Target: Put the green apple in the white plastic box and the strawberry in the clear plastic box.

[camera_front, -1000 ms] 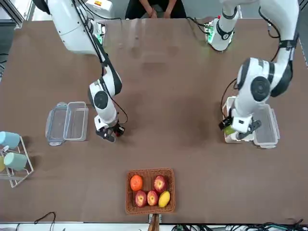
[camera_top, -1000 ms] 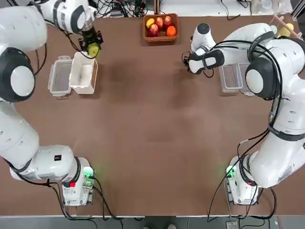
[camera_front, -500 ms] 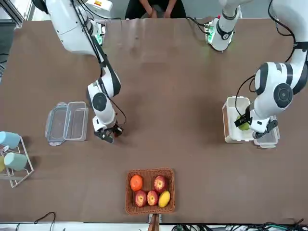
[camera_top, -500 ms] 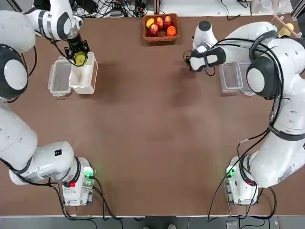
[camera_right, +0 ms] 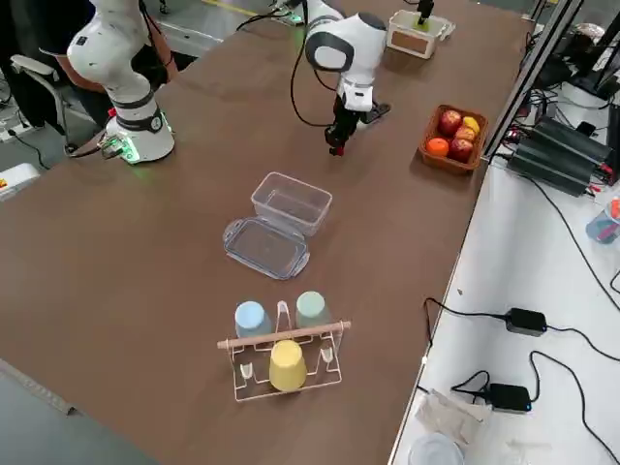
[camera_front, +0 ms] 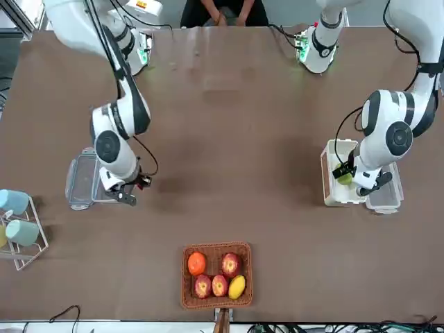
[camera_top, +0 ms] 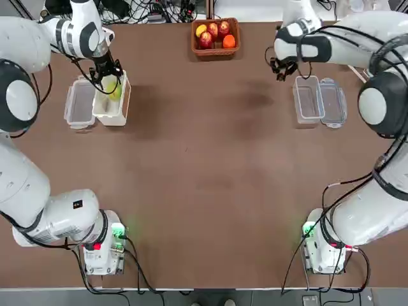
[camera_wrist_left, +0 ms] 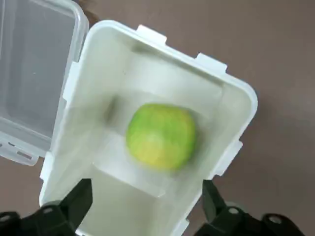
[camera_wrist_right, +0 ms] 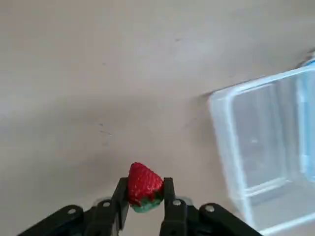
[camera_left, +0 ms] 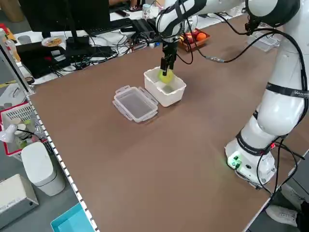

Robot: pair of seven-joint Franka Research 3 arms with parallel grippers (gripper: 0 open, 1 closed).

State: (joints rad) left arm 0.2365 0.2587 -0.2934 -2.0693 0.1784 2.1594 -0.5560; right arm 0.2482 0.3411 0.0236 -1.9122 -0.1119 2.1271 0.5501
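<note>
The left gripper (camera_wrist_left: 142, 216) hung with its jaws spread wide and empty above the white plastic box (camera_top: 112, 101); the green apple (camera_wrist_left: 160, 136) it carried a second earlier lay loose inside that box. The right gripper (camera_wrist_right: 145, 199) kept its jaws clenched on the strawberry (camera_wrist_right: 144, 186). Over the last second it had risen and moved from a little farther off to just beside the clear plastic box (camera_top: 308, 102), at about ten o'clock from it in the top view, above the bare tabletop (camera_top: 210, 166). The strawberry was still outside that box.
</note>
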